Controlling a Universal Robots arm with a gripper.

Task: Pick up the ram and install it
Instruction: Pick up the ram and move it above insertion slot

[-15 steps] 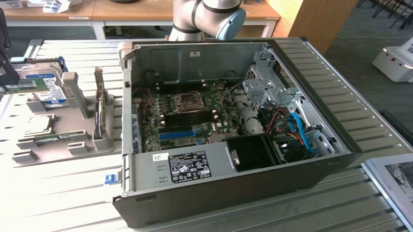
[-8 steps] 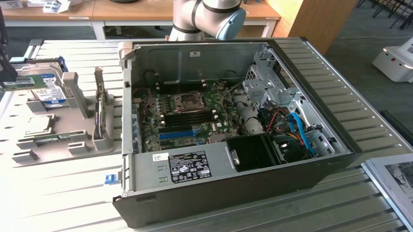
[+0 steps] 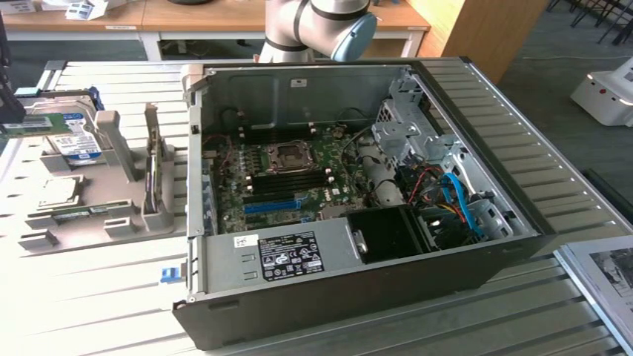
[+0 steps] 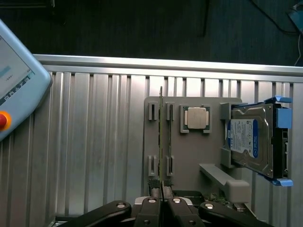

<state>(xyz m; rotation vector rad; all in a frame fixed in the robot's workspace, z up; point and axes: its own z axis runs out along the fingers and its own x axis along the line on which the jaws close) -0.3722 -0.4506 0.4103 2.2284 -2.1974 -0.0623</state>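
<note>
Gripper [image 4: 161, 189] is clenched on the ram's [image 4: 161, 137] near end, the stick edge-on over the grey tray [image 4: 189, 156].

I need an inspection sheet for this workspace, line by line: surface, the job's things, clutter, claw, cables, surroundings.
Surface: ribbed metal table.
Job's things: ram held edge-on above its slots in the gray holder; open computer case, motherboard exposed.
Clutter: hard drive and processor chip on the holder.
Claw: the claw is shut on the ram.
Cables: red and blue cables inside the case.
Surroundings: teach pendant, wooden desk, white machine.
</note>
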